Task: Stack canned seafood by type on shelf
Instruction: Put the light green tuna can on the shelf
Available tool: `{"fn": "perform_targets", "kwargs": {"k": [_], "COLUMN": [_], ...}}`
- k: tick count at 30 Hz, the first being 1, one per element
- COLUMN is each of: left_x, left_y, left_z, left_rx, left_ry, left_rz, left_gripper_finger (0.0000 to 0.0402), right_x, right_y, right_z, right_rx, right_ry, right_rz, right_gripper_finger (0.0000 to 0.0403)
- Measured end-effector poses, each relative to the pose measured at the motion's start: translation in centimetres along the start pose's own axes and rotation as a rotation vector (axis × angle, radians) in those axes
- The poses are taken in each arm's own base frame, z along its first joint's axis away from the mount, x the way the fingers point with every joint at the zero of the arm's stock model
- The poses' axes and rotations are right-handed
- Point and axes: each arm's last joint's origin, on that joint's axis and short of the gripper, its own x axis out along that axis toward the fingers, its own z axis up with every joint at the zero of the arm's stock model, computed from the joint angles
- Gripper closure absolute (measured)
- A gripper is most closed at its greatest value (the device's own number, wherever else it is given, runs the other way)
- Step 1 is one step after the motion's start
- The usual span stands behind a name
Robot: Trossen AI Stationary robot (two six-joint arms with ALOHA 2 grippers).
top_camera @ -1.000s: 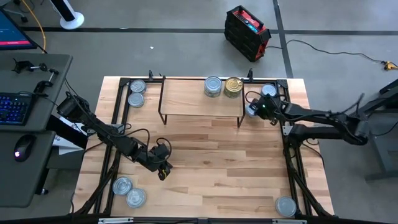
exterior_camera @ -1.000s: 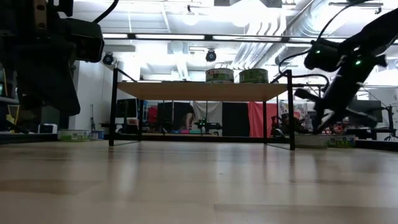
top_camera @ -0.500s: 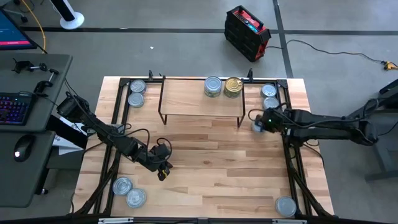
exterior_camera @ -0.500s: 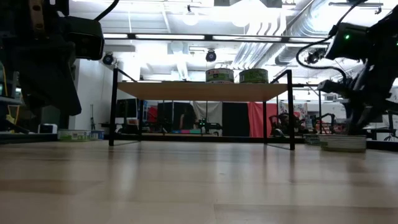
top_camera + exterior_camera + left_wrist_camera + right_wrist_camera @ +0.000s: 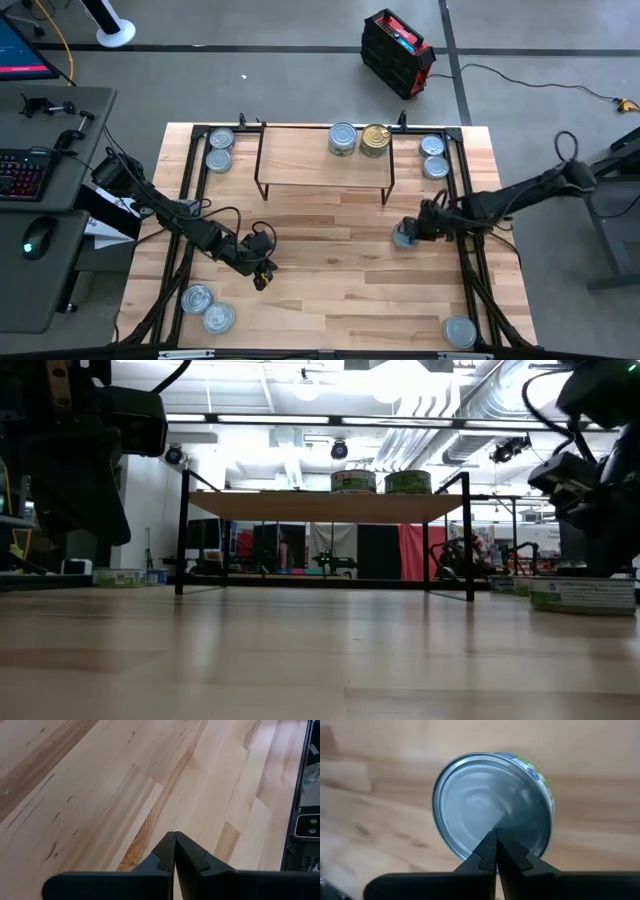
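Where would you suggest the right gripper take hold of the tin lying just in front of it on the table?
Probably across its low side wall, coming straight down from above. The tin lies flat, lid up, on the table, with the right gripper's fingertips sliding it along. The right gripper is on the lid with its fingers closed, so it would need to open wider than the lid first.

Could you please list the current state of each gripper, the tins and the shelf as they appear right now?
Left gripper: shut, empty, over bare tabletop.
Right gripper: shut, fingertips on a silver tin's lid, sliding it.
Silver tin: lying flat on the table in front of the shelf, lid up.
Shelf: upright, carrying two tins at its right end.
Silver tin on shelf: upright, beside the gold one.
Gold tin: upright on the shelf.
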Motion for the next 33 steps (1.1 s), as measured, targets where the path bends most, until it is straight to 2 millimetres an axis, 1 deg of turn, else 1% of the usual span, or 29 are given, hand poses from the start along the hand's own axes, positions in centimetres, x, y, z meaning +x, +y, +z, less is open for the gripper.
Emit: {"fn": "perform_targets", "kwargs": {"k": [4,7,9,12,14,18,20,22,23,25,28,30,33], "left_x": [0.0,0.0,-0.1,-0.3,-0.4,-0.5,-0.4,-0.5,-0.5,-0.4,0.7,2.0,4.6], "left_y": [-0.1,-0.7,-1.2,-2.1,-2.4,-2.5,-2.4,-2.3,-2.3,-2.2,-2.8,-3.8,-5.4], "left_z": [0.0,0.4,0.7,1.1,1.5,2.6,3.5,4.5,5.0,5.9,6.9,7.3,7.8], "left_rx": [-0.007,-0.003,0.016,0.062,0.092,0.131,0.149,0.169,0.188,0.244,0.337,0.397,0.517], "left_ry": [-0.004,-0.036,-0.068,-0.123,-0.163,-0.251,-0.297,-0.354,-0.38,-0.418,-0.427,-0.414,-0.391], "left_rz": [-0.009,-0.07,-0.126,-0.208,-0.242,-0.258,-0.267,-0.279,-0.28,-0.26,-0.215,-0.202,-0.172], "left_gripper_finger": [0.0401,0.0401,0.0401,0.0401,0.0401,0.0401,0.0401,0.0401,0.0401,0.0401,0.0401,0.0401,0.0401], "right_x": [1.6,3.1,4.0,5.4,6.2,7.3,6.8,5.5,4.9,3.6,1.3,0.2,-0.1], "right_y": [1.4,2.9,4.1,6.6,8.6,13.5,16.3,18.8,19.7,20.8,21.1,20.5,18.9], "right_z": [-1.8,-2.9,-3.6,-4.7,-5.4,-6.8,-7.6,-8.4,-8.7,-9.3,-10.1,-10.5,-10.9], "right_rx": [-0.012,-0.025,-0.046,-0.113,-0.175,-0.352,-0.457,-0.557,-0.606,-0.697,-0.805,-0.846,-0.876], "right_ry": [-0.007,-0.031,-0.047,-0.057,-0.066,-0.099,-0.108,-0.108,-0.109,-0.095,-0.076,-0.061,-0.061], "right_rz": [0.08,0.159,0.178,0.184,0.196,0.232,0.294,0.359,0.366,0.33,0.177,0.037,-0.12], "right_gripper_finger": [0.0403,0.0403,0.0403,0.0403,0.0403,0.0403,0.0403,0.0403,0.0403,0.0403,0.0403,0.0403,0.0403]}}
